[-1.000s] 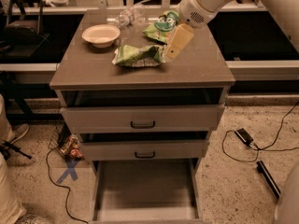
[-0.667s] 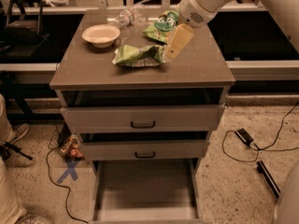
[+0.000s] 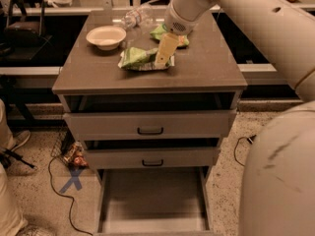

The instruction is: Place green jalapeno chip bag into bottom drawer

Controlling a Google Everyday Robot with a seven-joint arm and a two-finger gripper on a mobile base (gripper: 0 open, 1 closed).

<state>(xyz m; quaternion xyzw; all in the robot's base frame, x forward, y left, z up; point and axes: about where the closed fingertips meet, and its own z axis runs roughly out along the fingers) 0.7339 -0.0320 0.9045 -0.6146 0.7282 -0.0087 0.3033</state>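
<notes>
The green jalapeno chip bag (image 3: 139, 58), crumpled light green with whitish patches, lies on the grey cabinet top (image 3: 197, 75) in front of the bowl. My gripper (image 3: 163, 61) hangs from the white arm and comes down onto the bag's right end, touching or just above it. The bottom drawer (image 3: 152, 203) is pulled out wide at floor level, with only its plain grey floor showing.
A cream bowl (image 3: 106, 37) stands at the back left of the top. A clear plastic bottle (image 3: 135, 17) and another green bag (image 3: 160, 32) lie behind the gripper. The two upper drawers (image 3: 150, 124) stand slightly ajar. Cables and a blue X (image 3: 73, 179) mark the floor at left.
My gripper has moved left and down, from beside the back green bag to the right end of the jalapeno chip bag. The bag has not moved.
</notes>
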